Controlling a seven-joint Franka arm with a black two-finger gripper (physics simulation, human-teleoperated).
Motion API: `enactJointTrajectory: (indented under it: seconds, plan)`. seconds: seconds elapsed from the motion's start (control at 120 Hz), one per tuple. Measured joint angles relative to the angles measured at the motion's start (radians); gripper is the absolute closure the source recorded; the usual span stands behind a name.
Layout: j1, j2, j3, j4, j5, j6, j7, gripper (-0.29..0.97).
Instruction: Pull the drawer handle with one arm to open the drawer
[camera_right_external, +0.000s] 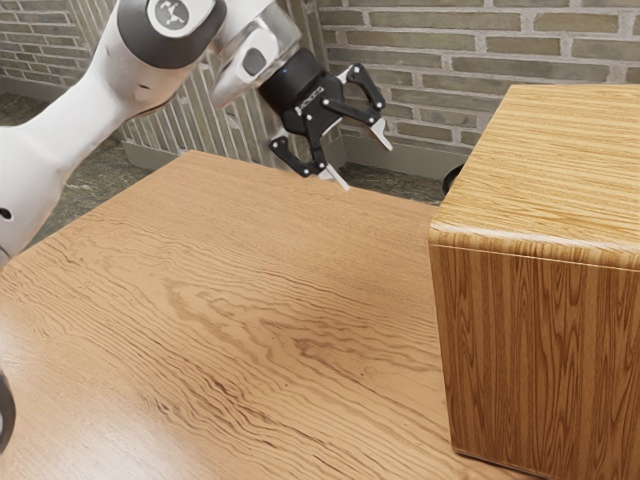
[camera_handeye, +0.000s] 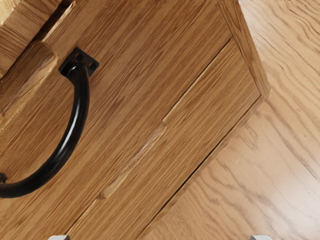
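The gripper (camera_right_external: 362, 160) is held wide open, with nothing gripped, above the table's (camera_right_external: 230, 320) far edge, apart from the wooden cabinet (camera_right_external: 545, 320) standing toward the exterior view's right; the black curved handle (camera_handeye: 77, 120) is seen fixed to the drawer front (camera_handeye: 150, 60); the drawer's contents cannot be told.

Blk curved handle (camera_handeye: 75, 127) — on wood drawer front (camera_handeye: 150, 60).

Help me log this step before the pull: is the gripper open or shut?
Open. In the exterior view the gripper has its fingers spread wide in the air, with nothing between them.
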Motion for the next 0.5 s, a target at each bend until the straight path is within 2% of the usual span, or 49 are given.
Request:
enactJointTrajectory:
  seconds: [0.225, 0.5]
  plan:
    - [0.011, 0.042, -0.052, 0.036, -0.091, 0.001, 0.277, 0.33]
    - [0.002, 0.098, -0.057, 0.070, -0.109, 0.033, 0.542, 0.36]
